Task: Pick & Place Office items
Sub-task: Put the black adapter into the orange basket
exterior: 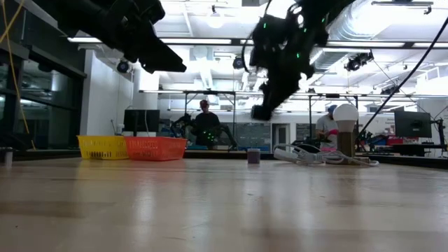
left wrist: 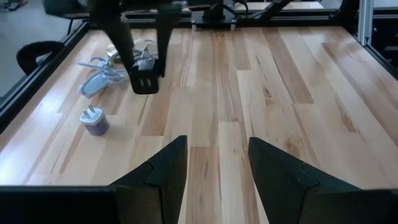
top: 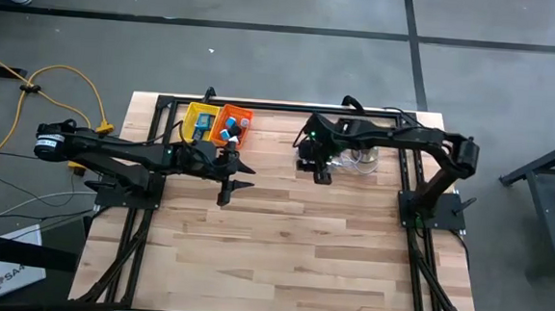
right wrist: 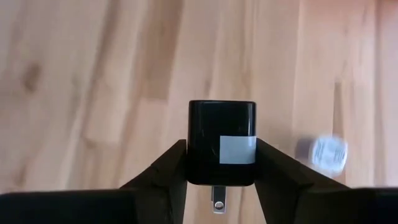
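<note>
Right hand (right wrist: 221,167) is clamped on a black plug adapter (right wrist: 222,149), held above the table (top: 300,253) toward the far edge, right of centre. Fingers pinch its two flat sides, prongs pointing sideways. Looks like a rigid, light plastic block with smooth faces, so it could slip; a side pinch across the body is the right hold.

Left hand (left wrist: 214,168) hovers empty, fingers parted, near the far-left part of the table, just in front of the baskets.

A small purple adapter (left wrist: 94,121) lies on the table beyond, below the right hand.

Farthest: yellow basket (top: 200,120) and orange basket (top: 231,124) at the far edge, small items already inside.
</note>
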Controlling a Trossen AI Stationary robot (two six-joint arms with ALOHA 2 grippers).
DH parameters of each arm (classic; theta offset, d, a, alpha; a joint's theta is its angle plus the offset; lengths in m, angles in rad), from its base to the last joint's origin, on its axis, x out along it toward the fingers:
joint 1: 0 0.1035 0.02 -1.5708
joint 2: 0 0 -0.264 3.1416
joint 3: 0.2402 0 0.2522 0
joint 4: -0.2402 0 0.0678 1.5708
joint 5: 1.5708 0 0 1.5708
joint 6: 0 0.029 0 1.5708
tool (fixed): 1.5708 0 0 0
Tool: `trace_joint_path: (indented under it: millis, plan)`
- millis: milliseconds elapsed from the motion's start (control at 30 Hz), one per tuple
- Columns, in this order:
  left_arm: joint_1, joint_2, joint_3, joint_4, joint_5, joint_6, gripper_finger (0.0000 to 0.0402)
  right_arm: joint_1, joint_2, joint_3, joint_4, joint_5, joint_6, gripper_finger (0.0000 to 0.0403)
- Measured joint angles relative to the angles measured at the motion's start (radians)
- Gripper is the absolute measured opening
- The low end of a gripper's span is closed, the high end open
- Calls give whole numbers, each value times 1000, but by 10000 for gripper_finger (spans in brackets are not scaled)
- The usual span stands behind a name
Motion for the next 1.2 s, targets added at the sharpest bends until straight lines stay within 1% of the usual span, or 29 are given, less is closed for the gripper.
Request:
trace_joint_path:
  millis: [133, 333, 433, 533, 700, 767, 933, 1033, 1200]
  plan:
    - [0, 0, 0, 21, 0, -3, 166, 66, -36, 1, 54, 6, 29, 137]
    - [0, 0, 0, 50, 0, -27, 166, 169, -50, 1, 130, 69, 35, 137]
    - [0, 0, 0, 57, 0, -28, 166, 205, -50, 0, 165, 89, 78, 137]
    - [0, 0, 0, 57, -1, -29, 166, 229, -50, 0, 214, 91, 135, 137]
    - [-8, 5, 0, 73, -31, -15, 166, 249, -50, 0, 287, 90, 232, 137]
    - [-19, 16, 0, 95, -47, -7, 166, 254, -50, 0, 297, 89, 238, 137]
    - [-38, 57, 0, 140, -48, 4, 168, 268, -49, 0, 316, 89, 238, 137]
    - [-39, 81, 0, 159, -49, 13, 181, 275, -49, 0, 324, 101, 238, 137]
    - [-39, 105, 0, 189, -53, 28, 223, 275, -49, 0, 324, 103, 249, 137]
